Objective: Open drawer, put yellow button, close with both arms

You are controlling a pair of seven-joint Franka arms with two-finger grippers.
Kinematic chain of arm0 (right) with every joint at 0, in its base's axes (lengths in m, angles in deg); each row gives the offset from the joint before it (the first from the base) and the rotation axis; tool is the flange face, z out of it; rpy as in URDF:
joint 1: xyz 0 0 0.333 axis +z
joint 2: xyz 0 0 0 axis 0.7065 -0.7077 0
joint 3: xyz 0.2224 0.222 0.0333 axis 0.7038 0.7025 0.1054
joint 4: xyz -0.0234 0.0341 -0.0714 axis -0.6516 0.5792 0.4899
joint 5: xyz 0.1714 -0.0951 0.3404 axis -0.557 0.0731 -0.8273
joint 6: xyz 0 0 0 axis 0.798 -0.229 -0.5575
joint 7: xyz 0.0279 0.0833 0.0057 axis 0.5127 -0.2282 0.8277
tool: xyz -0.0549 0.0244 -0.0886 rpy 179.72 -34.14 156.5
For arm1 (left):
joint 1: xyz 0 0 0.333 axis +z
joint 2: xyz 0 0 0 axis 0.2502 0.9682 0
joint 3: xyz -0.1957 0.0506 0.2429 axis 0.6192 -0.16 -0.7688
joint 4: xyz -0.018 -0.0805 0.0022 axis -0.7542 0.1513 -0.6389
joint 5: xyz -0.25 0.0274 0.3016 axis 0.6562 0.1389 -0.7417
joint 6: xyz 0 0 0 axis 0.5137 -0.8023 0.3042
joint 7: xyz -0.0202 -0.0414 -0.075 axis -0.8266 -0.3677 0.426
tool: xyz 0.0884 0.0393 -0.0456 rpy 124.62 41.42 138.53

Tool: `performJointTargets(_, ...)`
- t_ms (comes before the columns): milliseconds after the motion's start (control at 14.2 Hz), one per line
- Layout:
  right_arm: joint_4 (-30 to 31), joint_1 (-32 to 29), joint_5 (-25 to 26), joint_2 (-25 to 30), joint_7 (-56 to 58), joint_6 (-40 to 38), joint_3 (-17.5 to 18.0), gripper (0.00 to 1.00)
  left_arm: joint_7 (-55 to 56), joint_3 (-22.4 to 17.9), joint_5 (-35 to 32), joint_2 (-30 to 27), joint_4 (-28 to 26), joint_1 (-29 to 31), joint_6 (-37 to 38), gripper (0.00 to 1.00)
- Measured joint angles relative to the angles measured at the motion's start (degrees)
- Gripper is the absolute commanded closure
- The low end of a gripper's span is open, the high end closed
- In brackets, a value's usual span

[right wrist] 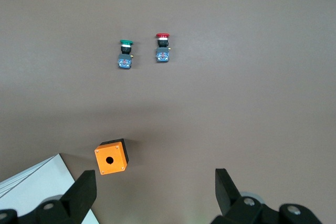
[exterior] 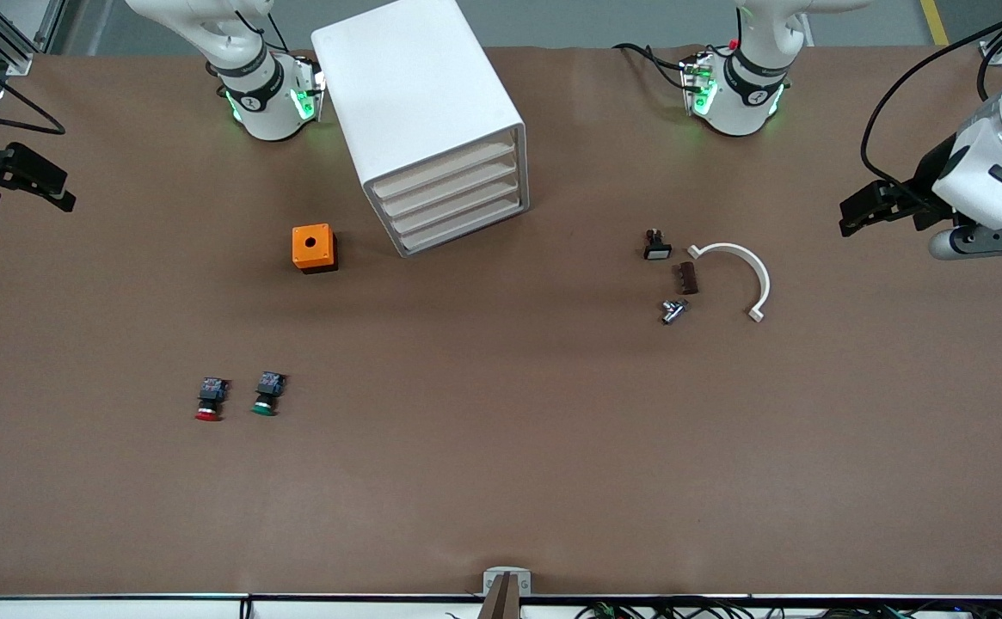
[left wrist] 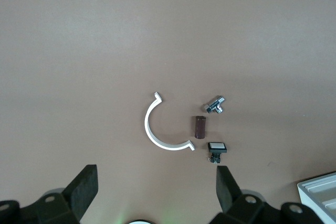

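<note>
The white drawer cabinet point(exterior: 419, 112) stands at the robots' side of the table, between the two bases. Its stacked drawers point(exterior: 457, 202) all look shut. Its corner shows in the left wrist view point(left wrist: 321, 192) and the right wrist view point(right wrist: 37, 182). No yellow-capped button shows in any view. My left gripper point(exterior: 863, 211) is open and empty, in the air over the left arm's end of the table; in its wrist view point(left wrist: 155, 187) nothing lies between the fingers. My right gripper point(exterior: 40, 185) is open and empty over the right arm's end; its wrist view point(right wrist: 155, 190) shows the same.
An orange box with a hole point(exterior: 314, 248) sits beside the cabinet. A red-capped button point(exterior: 210, 400) and a green-capped button point(exterior: 267, 394) lie nearer the front camera. Toward the left arm's end lie a white-capped switch point(exterior: 657, 247), a brown block point(exterior: 686, 278), a metal fitting point(exterior: 673, 310) and a white curved clamp point(exterior: 741, 271).
</note>
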Motion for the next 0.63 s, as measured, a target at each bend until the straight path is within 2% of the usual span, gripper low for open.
performJointTargets(633,-0.2,0.0,0.0,0.0,0.0,0.3,0.0,0.0,-1.1,-0.1,0.0,-0.8,1.1,2.7,-1.0,0.01)
